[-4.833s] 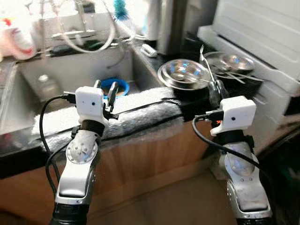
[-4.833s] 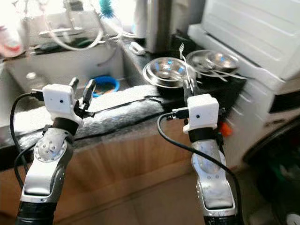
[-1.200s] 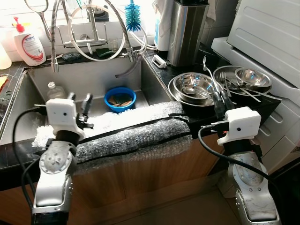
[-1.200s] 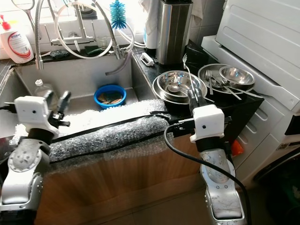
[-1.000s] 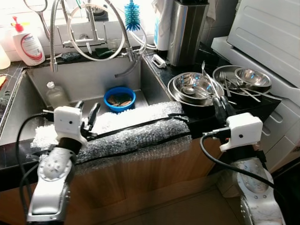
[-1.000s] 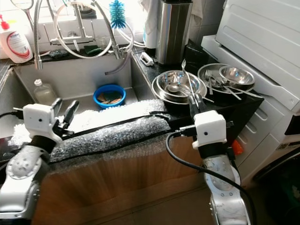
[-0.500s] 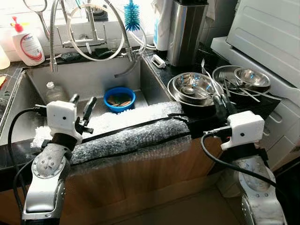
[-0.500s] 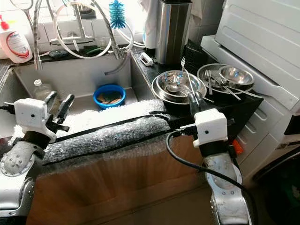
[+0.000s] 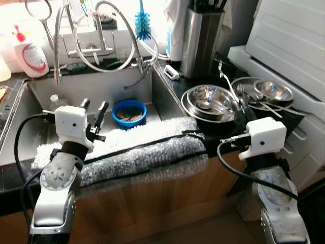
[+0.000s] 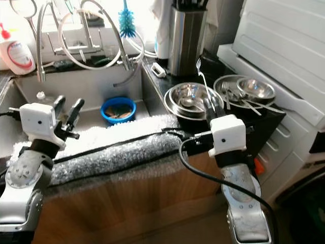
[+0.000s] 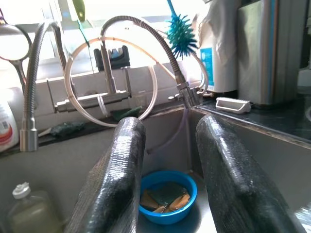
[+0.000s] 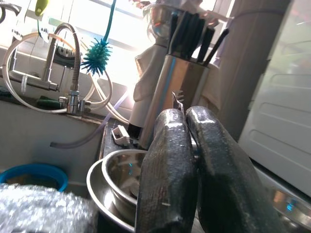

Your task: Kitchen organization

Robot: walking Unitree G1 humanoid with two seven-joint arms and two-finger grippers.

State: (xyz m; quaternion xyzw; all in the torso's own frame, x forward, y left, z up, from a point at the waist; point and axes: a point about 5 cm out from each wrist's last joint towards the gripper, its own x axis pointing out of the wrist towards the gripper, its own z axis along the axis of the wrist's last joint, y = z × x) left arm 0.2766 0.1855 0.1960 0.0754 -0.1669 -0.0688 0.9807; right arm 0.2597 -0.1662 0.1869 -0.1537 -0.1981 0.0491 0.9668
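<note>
My right gripper is shut on the handle of a steel fork, whose tines stand up above a stack of steel bowls on the dark counter. In the right wrist view the fork's tines poke out above the closed fingers. To the right of the bowls lies a steel plate with a small bowl and several pieces of cutlery. My left gripper is open with nothing in it, held over the sink's front edge. A blue bowl with scraps in it shows between its fingers.
Bubble wrap pads the counter's front edge. The sink holds the blue bowl and a small bottle. A steel knife holder, a blue brush, a soap bottle and hose taps line the back. A white appliance stands at right.
The camera has shifted a little. My left gripper has drifted slightly right and stays open. My right gripper still holds the fork upright by the bowls.
</note>
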